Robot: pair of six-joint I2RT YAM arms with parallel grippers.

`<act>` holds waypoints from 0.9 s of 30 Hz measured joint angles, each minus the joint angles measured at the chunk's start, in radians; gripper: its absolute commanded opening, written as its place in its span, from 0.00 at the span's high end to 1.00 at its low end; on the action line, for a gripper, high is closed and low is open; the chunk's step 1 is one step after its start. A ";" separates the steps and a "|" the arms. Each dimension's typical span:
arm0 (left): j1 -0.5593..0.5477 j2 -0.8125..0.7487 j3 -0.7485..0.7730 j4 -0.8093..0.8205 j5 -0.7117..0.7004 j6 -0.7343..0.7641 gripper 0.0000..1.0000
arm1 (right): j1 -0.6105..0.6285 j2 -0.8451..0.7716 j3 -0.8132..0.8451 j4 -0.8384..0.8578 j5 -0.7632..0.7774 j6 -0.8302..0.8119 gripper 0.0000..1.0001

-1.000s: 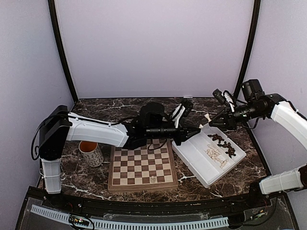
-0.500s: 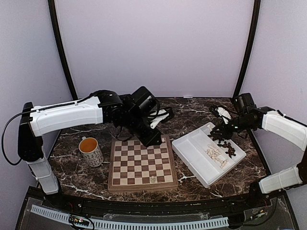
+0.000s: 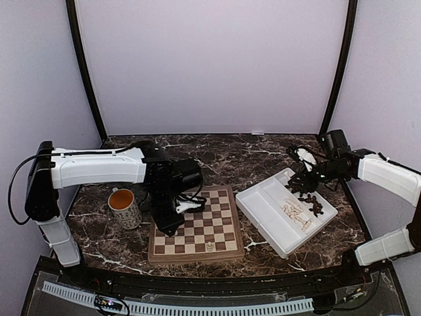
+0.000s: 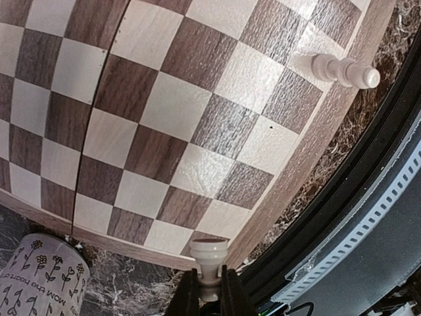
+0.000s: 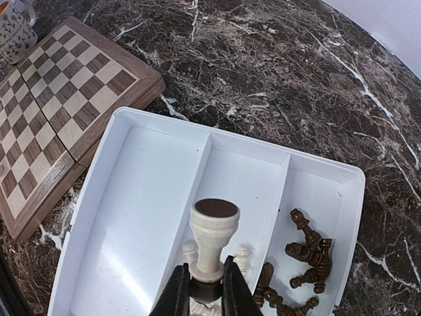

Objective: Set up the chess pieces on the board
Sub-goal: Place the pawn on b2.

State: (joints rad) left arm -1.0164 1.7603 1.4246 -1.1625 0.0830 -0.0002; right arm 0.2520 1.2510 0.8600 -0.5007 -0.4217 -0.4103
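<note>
Soft, even light falls from above over my whole station. The glossy dark marble table (image 3: 263, 155) carries only a dull sheen, and the shadows on it are faint and blurred. The top view is small and slightly grainy. My left wrist lens bends the tan-and-brown checked wooden board (image 4: 164, 118) into curves, and the pale cream wooden piece (image 4: 208, 253) nearest it looks soft. In my right wrist view the white compartmented plastic tray (image 5: 145, 191) is bright without glare, and the cream piece with a dark round end (image 5: 214, 237) is sharp
</note>
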 measured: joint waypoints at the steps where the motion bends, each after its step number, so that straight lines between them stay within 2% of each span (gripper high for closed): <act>1: 0.001 0.009 0.000 -0.003 0.006 -0.002 1.00 | 0.000 0.000 0.000 0.000 0.000 0.000 0.98; 8: 0.008 0.135 0.014 -0.021 0.037 -0.035 1.00 | 0.000 -0.010 -0.011 0.004 0.002 0.000 0.97; 17: 0.039 0.149 0.007 -0.052 0.051 -0.098 0.99 | 0.000 -0.010 -0.011 0.007 0.001 -0.001 0.97; 25: 0.048 0.161 0.007 -0.061 0.056 -0.108 0.75 | 0.000 -0.010 -0.011 0.008 0.000 -0.003 0.97; 26: 0.048 0.161 0.007 -0.062 0.057 -0.108 0.66 | 0.000 -0.010 -0.011 0.008 0.000 -0.003 0.97; 27: 0.048 0.162 0.007 -0.062 0.058 -0.106 0.63 | 0.000 -0.010 -0.012 0.008 0.001 -0.003 0.97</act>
State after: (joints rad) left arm -0.9680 1.9224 1.4315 -1.2243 0.1406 -0.1066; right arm 0.2520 1.2415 0.8482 -0.4931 -0.4210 -0.4137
